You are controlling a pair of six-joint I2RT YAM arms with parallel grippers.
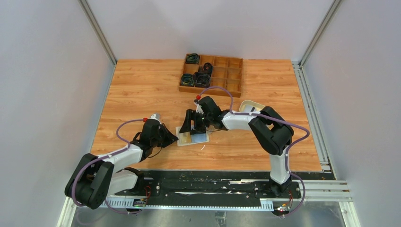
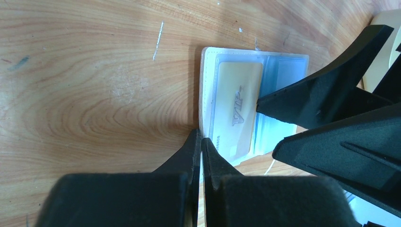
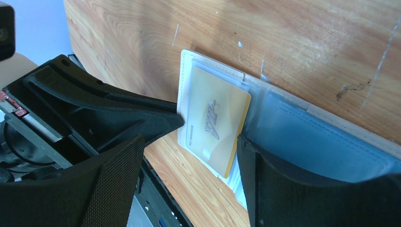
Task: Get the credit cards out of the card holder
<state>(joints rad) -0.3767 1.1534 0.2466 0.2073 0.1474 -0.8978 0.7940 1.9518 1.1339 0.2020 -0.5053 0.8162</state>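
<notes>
The card holder [image 1: 200, 138] [image 2: 208, 71] [image 3: 187, 71] lies open and flat on the table. A yellow credit card [image 2: 239, 106] [image 3: 215, 118] marked VIP sticks partway out of its slot, with a whitish card [image 3: 236, 182] peeking out beneath it. A grey-blue card [image 3: 321, 137] sits under a clear pocket. My right gripper [image 1: 191, 126] [image 2: 266, 126] [image 3: 189, 142] hangs open over the holder. One fingertip touches the yellow card's edge and nothing is held. My left gripper [image 1: 174, 138] [image 2: 201, 142] is shut, its tips against the holder's near-left edge.
A brown wooden compartment box [image 1: 211, 74] with dark coiled items stands at the back. A cream oval tray [image 1: 250, 106] lies behind the right arm. The table's front edge and the black mounting rail [image 1: 203, 187] are close to the holder.
</notes>
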